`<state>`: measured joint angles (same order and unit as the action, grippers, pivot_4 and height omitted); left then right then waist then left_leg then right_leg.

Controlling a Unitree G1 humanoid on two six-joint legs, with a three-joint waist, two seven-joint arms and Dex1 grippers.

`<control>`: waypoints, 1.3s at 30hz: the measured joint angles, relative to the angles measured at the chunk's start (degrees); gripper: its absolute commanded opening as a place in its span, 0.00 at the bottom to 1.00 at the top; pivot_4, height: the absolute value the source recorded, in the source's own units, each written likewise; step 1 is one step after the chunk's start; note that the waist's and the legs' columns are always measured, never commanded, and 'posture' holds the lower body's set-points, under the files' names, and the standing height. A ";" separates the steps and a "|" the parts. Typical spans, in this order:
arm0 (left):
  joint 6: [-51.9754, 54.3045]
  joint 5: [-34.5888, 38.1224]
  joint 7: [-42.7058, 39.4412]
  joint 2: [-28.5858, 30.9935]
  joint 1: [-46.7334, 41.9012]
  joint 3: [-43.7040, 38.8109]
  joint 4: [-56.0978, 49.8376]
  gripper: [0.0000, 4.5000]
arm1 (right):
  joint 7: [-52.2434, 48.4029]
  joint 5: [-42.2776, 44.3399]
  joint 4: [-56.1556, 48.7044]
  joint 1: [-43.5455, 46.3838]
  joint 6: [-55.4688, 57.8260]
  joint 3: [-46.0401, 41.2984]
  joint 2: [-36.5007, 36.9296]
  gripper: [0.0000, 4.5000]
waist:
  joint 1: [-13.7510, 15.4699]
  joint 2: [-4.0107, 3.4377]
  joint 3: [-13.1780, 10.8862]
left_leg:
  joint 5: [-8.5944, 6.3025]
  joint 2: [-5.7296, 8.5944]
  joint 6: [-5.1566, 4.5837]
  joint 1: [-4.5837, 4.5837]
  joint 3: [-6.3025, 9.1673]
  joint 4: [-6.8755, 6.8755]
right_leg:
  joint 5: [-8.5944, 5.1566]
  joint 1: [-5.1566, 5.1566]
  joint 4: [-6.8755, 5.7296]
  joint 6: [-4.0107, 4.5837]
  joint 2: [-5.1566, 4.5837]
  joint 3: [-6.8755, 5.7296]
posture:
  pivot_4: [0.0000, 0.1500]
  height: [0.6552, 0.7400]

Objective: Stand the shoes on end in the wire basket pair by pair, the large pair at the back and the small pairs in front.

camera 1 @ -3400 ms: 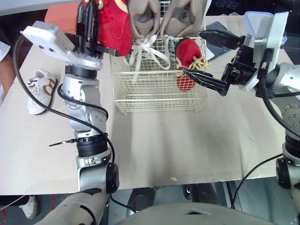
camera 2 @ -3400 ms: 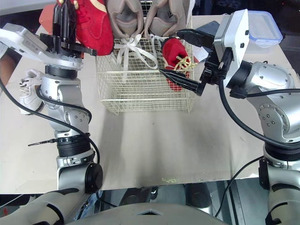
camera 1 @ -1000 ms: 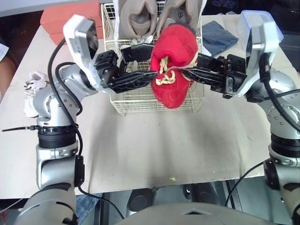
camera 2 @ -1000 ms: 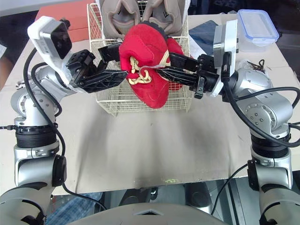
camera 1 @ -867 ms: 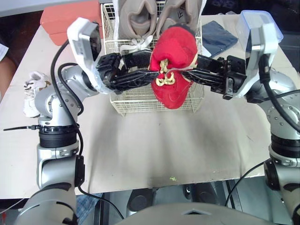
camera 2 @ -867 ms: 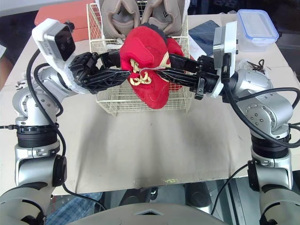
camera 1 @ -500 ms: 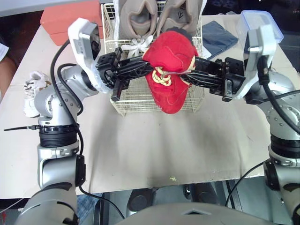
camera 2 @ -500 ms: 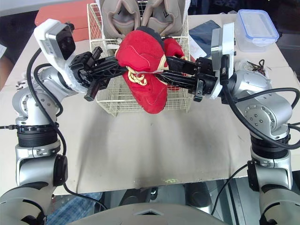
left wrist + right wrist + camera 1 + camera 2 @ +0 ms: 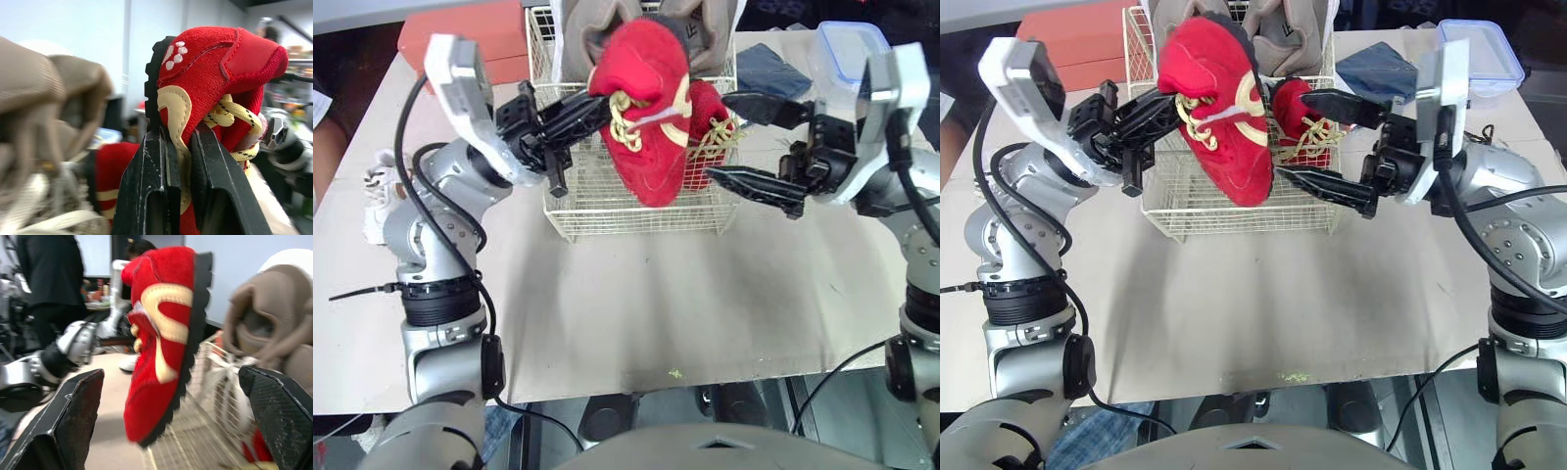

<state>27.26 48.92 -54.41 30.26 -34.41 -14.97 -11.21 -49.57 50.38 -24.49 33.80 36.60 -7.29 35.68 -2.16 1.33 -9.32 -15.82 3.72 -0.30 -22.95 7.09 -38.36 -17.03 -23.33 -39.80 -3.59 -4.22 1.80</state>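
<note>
Head view: beige table [image 9: 656, 294] carries wire basket [image 9: 636, 211], with tan pair [image 9: 1283, 29] on end at its back and one red shoe [image 9: 707, 122] front right. Left gripper [image 9: 592, 106] pinches second red shoe [image 9: 646, 108] aloft over the basket front. Right gripper [image 9: 729, 137] is spread wide just beside it. White shoe [image 9: 382, 196] lies far left.
Left wrist: fingers [image 9: 146, 186] clamp the shoe's side by the laces.
Right wrist: person in dark clothes [image 9: 54, 279] stands behind.

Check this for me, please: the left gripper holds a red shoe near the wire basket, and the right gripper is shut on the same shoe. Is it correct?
Not quite. The right gripper is open and apart from the red shoe, as the left eye view shows. The left gripper alone holds that shoe near the wire basket.
</note>
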 measured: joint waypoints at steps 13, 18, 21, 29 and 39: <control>-18.54 -18.31 14.72 -3.51 6.59 -1.62 -4.41 0.02 | -1.21 -12.55 0.86 1.27 -10.26 1.51 3.44 0.99 | 0.21 0.02 0.00 | 0.00 0.00 0.00 0.03 -0.08 0.00 | 0.00 0.00 -0.02 0.00 0.06 0.06 | 1.00 1.00; -23.15 -20.37 14.11 -3.78 8.43 -0.49 -2.15 0.02 | -1.28 -14.33 1.53 1.45 -11.00 2.53 3.34 0.99 | 0.29 0.02 0.00 | 0.00 0.00 0.00 0.03 -0.08 0.01 | 0.00 0.00 -0.01 0.00 0.04 0.07 | 1.00 1.00; -26.33 -20.92 14.00 -4.79 8.78 -0.20 0.12 0.02 | -1.27 -14.82 2.04 1.51 -11.29 2.53 3.16 0.99 | 0.18 0.02 0.00 | 0.00 0.00 0.00 0.03 -0.08 0.01 | 0.00 0.00 -0.01 0.00 0.04 0.07 | 1.00 1.00; -28.11 -20.79 13.49 -6.61 9.34 1.78 2.85 0.02 | -1.14 -14.91 2.03 1.62 -11.34 2.90 1.90 0.99 | 0.17 0.02 0.00 | 0.00 0.00 0.00 0.03 -0.08 0.00 | 0.00 0.01 -0.02 0.00 0.05 0.07 | 1.00 1.00; -21.47 -21.08 17.15 -4.57 16.27 2.20 0.41 0.02 | -0.53 -14.69 2.03 1.63 -10.97 2.89 1.62 0.99 | -0.14 -0.03 0.03 | -0.01 -0.01 0.00 0.07 -0.10 0.04 | 0.00 0.00 -0.01 0.00 0.04 0.13 | 1.00 1.00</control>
<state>5.79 27.84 -37.25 25.69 -18.13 -12.78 -10.79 -50.11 35.70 -22.46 35.44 25.63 -4.40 37.30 -2.30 1.31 -9.30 -15.83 3.71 -0.31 -22.88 6.99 -38.33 -17.03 -23.32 -39.81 -3.59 -4.17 1.93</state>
